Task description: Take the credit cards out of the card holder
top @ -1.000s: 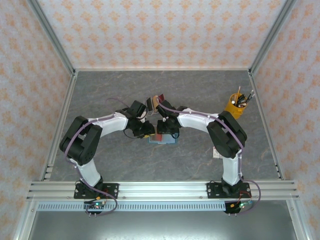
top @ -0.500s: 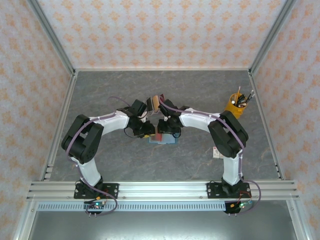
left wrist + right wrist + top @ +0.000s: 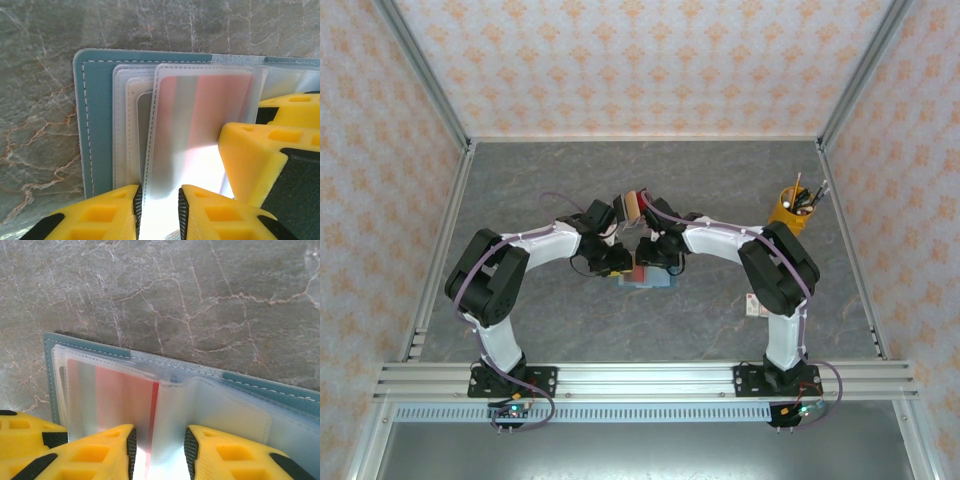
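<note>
**Claws working the open holder, a card already out**

Left claw (image 3: 159, 200) is standing at a narrow gap with a clear plastic sleeve (image 3: 200, 115) running up between its yellow fingers. Whether the pads are actually pinching it I cannot tell. The right claw (image 3: 160, 440) is doing much the same from the other side. Its jaws are set narrow and are straddling a frosted sleeve in which the red card (image 3: 115, 395) is showing. Contact there is equally unclear.

The card holder (image 3: 645, 278) is lying open and flat on the grey counter (image 3: 570, 330), midway between the two arms and directly under both wrists. The yellow pen cup (image 3: 787, 213) is standing well apart, off to the right.

As for progress, the holder is already lying unfolded, so the opening step is looking finished. The extraction itself is only beginning. The red card is sitting inside its sleeve, and a grey card (image 3: 142, 130) is tucked in the stacked pockets against the teal cover. A small pink-and-white card is lying out on the counter near the right arm, so at least one removal is probably done, with more left to do, starting with the red one.
</note>
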{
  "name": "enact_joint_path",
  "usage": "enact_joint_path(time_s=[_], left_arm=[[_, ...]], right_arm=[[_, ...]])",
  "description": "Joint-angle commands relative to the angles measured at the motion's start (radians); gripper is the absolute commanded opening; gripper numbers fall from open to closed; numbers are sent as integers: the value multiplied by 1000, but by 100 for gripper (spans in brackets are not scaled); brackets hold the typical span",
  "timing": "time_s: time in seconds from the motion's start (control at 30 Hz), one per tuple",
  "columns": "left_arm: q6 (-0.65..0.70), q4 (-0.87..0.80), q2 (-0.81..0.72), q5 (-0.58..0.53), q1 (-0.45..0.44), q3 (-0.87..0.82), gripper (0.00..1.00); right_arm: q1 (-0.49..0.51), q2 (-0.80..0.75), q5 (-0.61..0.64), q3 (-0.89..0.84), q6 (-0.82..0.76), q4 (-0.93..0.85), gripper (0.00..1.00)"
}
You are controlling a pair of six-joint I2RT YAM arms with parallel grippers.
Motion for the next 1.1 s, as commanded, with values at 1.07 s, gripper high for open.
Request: enact_joint_path(time_s=[1.07], left_arm=[[-38, 116, -80, 138, -19, -22, 20]], right_arm=[[-3, -244, 237, -57, 44, -118, 38]])
